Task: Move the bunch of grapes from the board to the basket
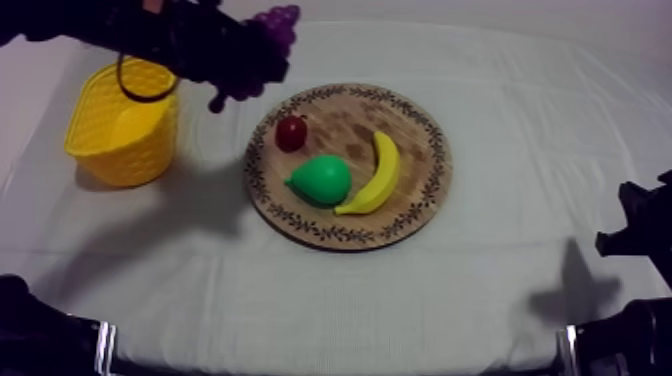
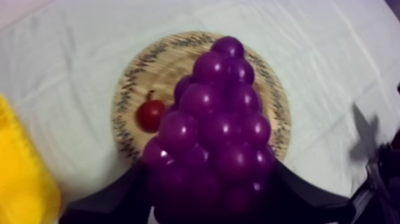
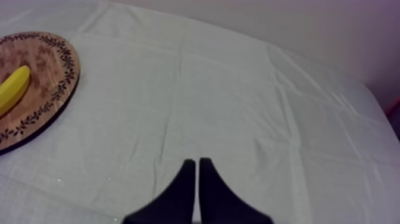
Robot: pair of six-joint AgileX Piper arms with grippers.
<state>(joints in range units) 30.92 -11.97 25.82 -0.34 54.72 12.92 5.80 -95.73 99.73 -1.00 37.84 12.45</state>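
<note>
Purple pretty much hogs our left wrist view: the bunch of grapes (image 2: 214, 143) is wedged between the two black fingers (image 2: 116, 196) of our left gripper (image 2: 209, 189), which is clamped tight round it. So the bunch is up in the air, off the wooden board (image 1: 420, 120) and not in the yellow basket (image 1: 120, 125) yet. From above, our left arm (image 1: 170, 45) comes in at the upper left and hangs over the gap between basket and board, crossing the basket's far rim. On the board we've got a small red fruit (image 1: 291, 132), a green pear (image 1: 322, 180) and a banana (image 1: 376, 172); pear and banana look to be touching. Our right gripper (image 3: 197, 162) hangs well above bare grey-white cloth (image 3: 238, 89), well apart from the board, fingers pressed together in a narrow wedge, gripping nothing.
</note>
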